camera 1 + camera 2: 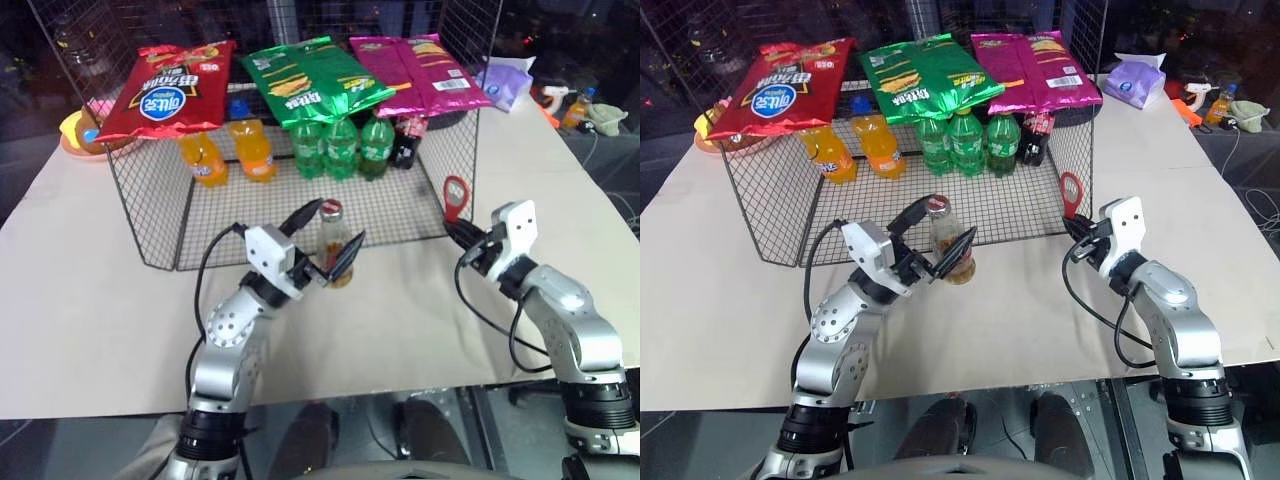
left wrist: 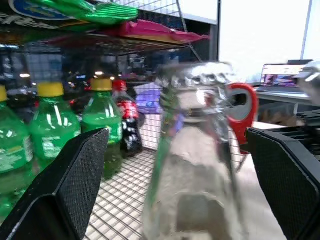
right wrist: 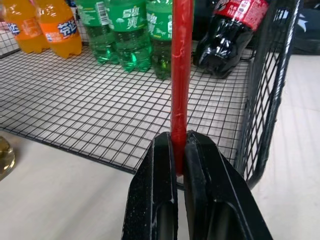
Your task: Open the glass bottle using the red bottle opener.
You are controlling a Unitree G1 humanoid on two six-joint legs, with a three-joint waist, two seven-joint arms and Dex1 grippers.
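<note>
The left claw point(image 1: 327, 238) is wide open, one black finger on each side of the slim clear glass bottle point(image 1: 333, 245) but not squeezing it. The bottle stands on the pale bench point(image 1: 90, 300), its cap still on. Off to the side, the right claw point(image 1: 458, 232) pinches the flat red bottle opener point(image 1: 456, 196) upright, ready for the cap. Farther back stands the wire basket point(image 1: 150, 220).

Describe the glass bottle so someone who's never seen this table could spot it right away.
Find the wire rack holding soda bottles on the table. Just in front of its open side, the glass bottle stands alone between the left gripper's open fingers. It is slim clear glass with amber liquid and a metal cap, unlike the plastic green bottles and orange bottles behind it.
</note>
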